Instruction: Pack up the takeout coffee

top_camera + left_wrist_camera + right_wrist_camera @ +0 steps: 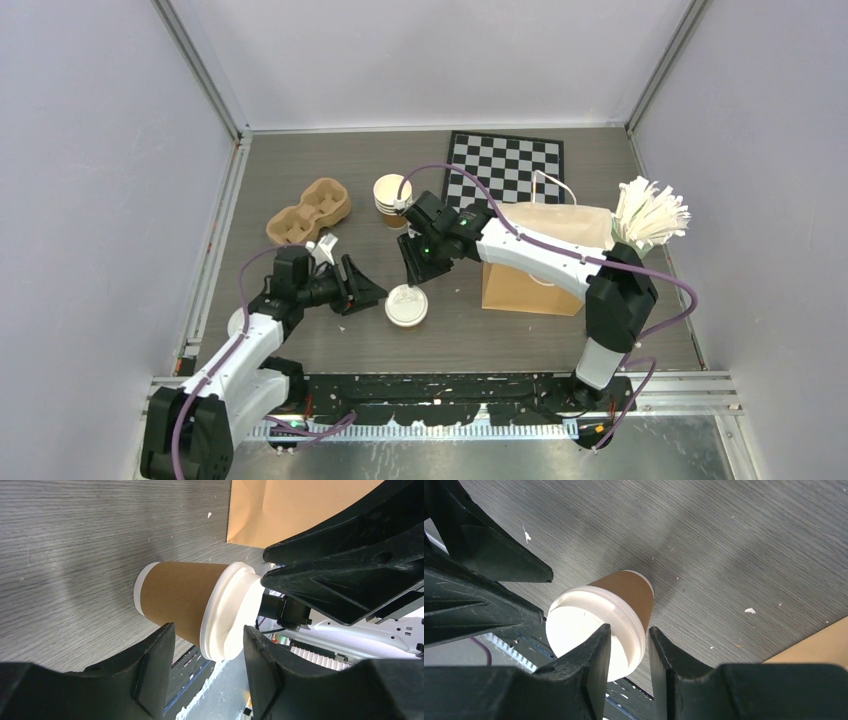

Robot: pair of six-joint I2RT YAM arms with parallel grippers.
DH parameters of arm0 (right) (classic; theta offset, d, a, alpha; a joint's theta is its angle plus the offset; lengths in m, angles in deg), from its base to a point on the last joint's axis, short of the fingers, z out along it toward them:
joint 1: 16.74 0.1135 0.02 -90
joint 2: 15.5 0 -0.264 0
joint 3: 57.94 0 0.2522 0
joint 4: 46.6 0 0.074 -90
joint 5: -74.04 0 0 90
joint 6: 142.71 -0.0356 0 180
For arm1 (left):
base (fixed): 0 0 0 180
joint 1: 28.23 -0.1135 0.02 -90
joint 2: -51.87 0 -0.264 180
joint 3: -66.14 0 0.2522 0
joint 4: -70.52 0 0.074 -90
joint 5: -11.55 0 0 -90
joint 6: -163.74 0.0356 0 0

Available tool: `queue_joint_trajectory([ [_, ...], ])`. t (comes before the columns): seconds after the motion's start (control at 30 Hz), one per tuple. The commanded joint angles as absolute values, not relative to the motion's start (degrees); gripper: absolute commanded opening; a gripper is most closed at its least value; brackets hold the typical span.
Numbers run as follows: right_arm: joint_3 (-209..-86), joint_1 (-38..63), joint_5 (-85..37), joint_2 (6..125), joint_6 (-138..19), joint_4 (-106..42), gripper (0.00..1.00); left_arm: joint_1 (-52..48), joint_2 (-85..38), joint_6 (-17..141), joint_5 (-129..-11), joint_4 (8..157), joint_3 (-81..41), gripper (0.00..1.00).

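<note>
The takeout coffee (407, 306), a tan cup with a white lid, stands upright on the table's near middle. It also shows in the left wrist view (180, 600) and the right wrist view (624, 587). My left gripper (368, 292) is open just left of the cup, whose side lies just beyond the fingertip gap (209, 630). My right gripper (412, 278) reaches down from behind, its jaws a narrow gap apart (629, 630) astride the lid's back rim, with a sliver of table showing beside the rim. The brown paper bag (535, 255) is to the cup's right.
A stack of lidless tan cups (390, 195) and a cardboard cup carrier (308, 212) sit at the back left. A chessboard mat (505, 165) lies at the back. A bunch of white sticks (650, 215) sits beside the bag's far right. The table's near edge (450, 375) is close to the cup.
</note>
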State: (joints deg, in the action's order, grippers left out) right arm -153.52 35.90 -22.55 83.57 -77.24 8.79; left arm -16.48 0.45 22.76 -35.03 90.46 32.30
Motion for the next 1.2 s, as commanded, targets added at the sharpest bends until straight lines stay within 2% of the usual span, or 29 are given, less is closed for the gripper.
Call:
queue_joint_trajectory([
  [0.0, -153.41, 35.65, -22.29, 83.98, -76.60, 7.42, 0.38, -15.47, -0.58, 24.22, -35.11, 88.06, 31.99, 0.54],
  [0.63, -152.30, 35.77, -22.93, 80.52, -78.65, 7.10, 0.38, -14.03, 1.02, 25.23, -36.30, 90.96, 30.86, 0.54],
  [0.9, -152.64, 38.20, -21.23, 79.57, -79.49, 9.07, 0.44, -13.99, 3.78, 23.65, -35.22, 92.55, 30.66, 0.61],
  [1.17, -153.73, 39.62, -18.38, 78.68, -80.19, 11.51, 0.48, -13.98, 3.82, 24.26, -35.47, 94.48, 30.72, 0.61],
])
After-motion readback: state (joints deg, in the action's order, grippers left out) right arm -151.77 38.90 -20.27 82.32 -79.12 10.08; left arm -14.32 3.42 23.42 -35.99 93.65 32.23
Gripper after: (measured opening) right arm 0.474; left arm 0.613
